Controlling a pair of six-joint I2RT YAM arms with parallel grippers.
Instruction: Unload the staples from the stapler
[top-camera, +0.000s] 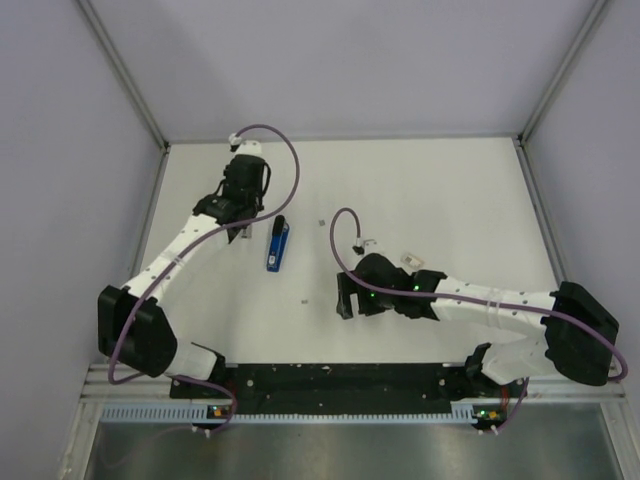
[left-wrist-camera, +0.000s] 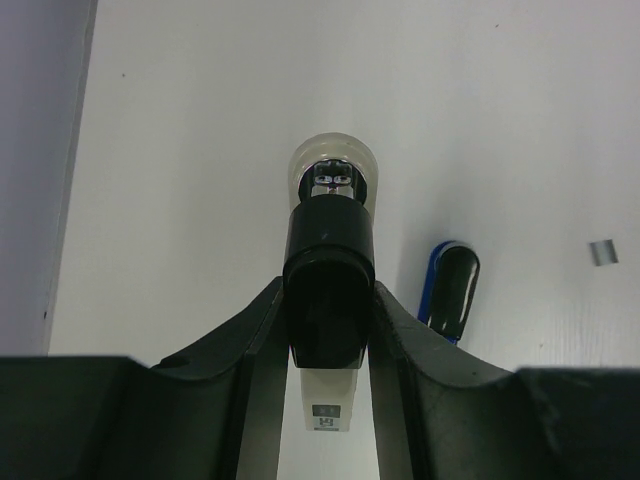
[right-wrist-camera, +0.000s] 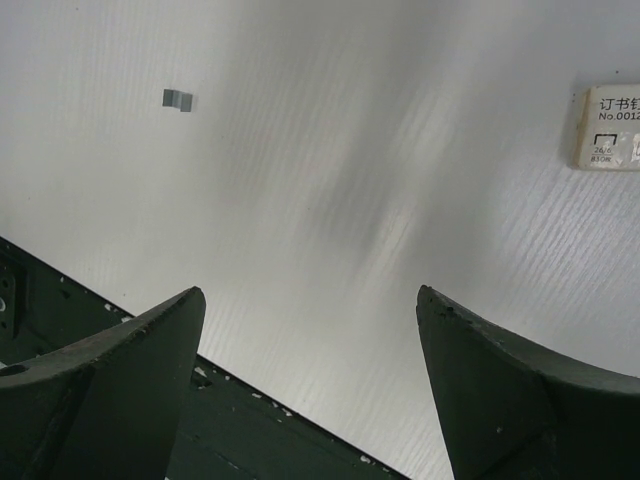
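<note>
left pincer: left gripper is closed partway down on a black-and-clear piece, with 1 finger pressed against each side of its black body. The clear rounded nose pokes out past the fingertips.
what that piece is: honestly can't tell. It could be a small stapler or a part off 1, and there's metal showing inside the clear nose.
right pincer: right gripper is spread wide with nothing in it, hanging over bare table.
where the stapler is: blue stapler lies flat on the table just to the right of the left gripper, not touching it and well apart from the right gripper.
how it'll handle: my guess is light and stiff, a hard plastic shell with metal guts. It won't squash, but the smooth sides could slip and it'll probably skid if nudged.
where to grab: I'd go across the 2 long sides around the middle, leaving both ends free so the top can still swing open.
the staples: tiny brittle strips, I reckon. They're easy to snap and a pain to pinch off a flat surface.
count: 1 blue stapler, 1 black-and-clear piece, 1 staple box, 2 loose staple bits, 2 grippers.
</note>
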